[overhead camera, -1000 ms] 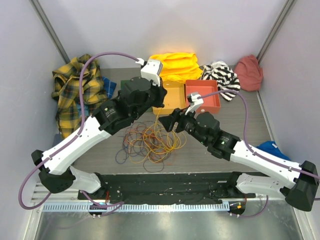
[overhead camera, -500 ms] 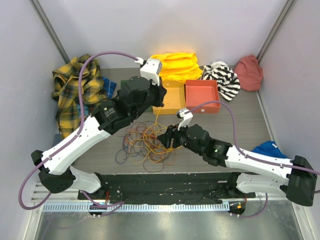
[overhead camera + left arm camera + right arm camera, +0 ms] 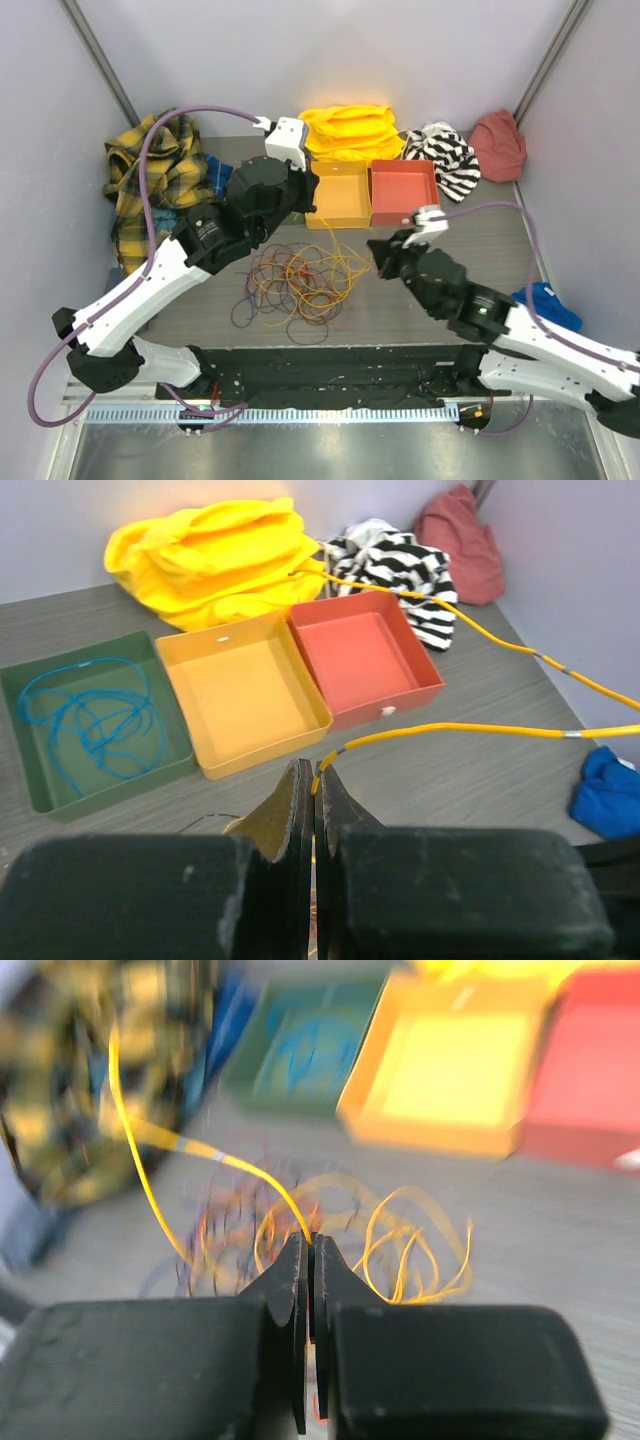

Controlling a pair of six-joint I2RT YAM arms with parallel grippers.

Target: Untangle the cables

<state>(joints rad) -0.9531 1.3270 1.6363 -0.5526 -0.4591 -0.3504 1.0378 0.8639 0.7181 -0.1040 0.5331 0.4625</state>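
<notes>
The cables point(image 3: 295, 285) lie as a loose bunch of yellow-orange, red, blue-purple and dark loops on the table between the two arms. My left gripper point(image 3: 309, 193) hovers over the trays' near edge, and in the left wrist view it point(image 3: 317, 780) is shut on a yellow cable point(image 3: 450, 728) that runs off to the right. My right gripper point(image 3: 378, 247) is to the right of the bunch. The blurred right wrist view shows it point(image 3: 312, 1242) shut on a yellow cable point(image 3: 180, 1145) arching up to the left, with the bunch point(image 3: 240, 1230) behind it.
A green tray point(image 3: 120, 783) holding a teal cable loop point(image 3: 85, 720), a yellow tray point(image 3: 340, 224) and a red tray point(image 3: 405, 221) stand side by side at the back. Around the table edges lie a plaid shirt point(image 3: 140, 180), yellow cloth point(image 3: 350, 130), striped cloth point(image 3: 445, 150), pink cloth point(image 3: 498, 145) and blue cloth point(image 3: 545, 300).
My right gripper moved over the bunch, shut on a yellow strand and drew back to the right. The left arm rose slightly toward the back left, still shut.
</notes>
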